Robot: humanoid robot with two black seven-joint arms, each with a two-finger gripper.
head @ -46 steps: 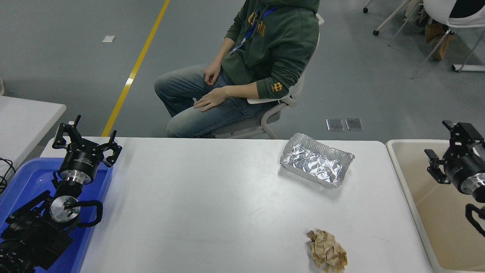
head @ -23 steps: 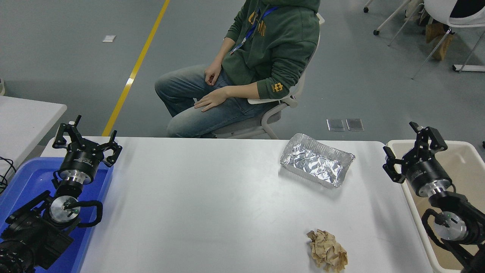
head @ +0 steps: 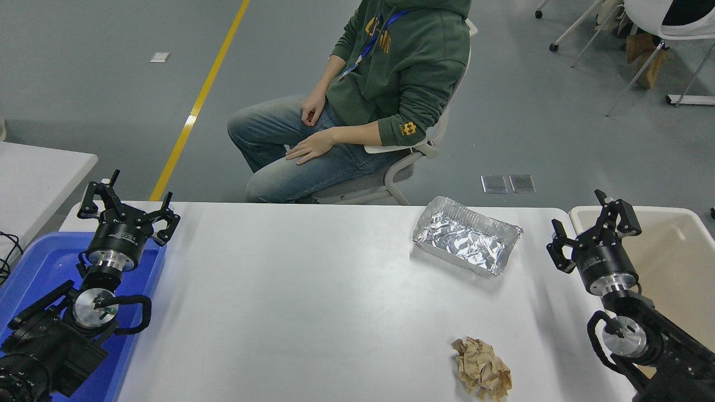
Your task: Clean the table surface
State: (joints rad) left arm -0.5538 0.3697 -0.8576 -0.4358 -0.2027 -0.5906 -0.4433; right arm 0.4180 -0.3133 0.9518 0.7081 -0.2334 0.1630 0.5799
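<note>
The white table surface fills the lower half of the head view. A crumpled foil tray lies on it at the back right. A crumpled ball of brown paper lies near the front right edge. My right gripper is open and empty, above the table's right edge, to the right of the foil tray. My left gripper is open and empty, parked at the lower left over the blue tray.
A beige bin stands against the table's right edge. A person sits on a chair at the far side, hands on their lap. A smaller white table shows its corner at the left.
My right arm has swung left from over the beige bin to the table's right edge, closer to the foil tray. The left arm, tray and paper have not moved.
</note>
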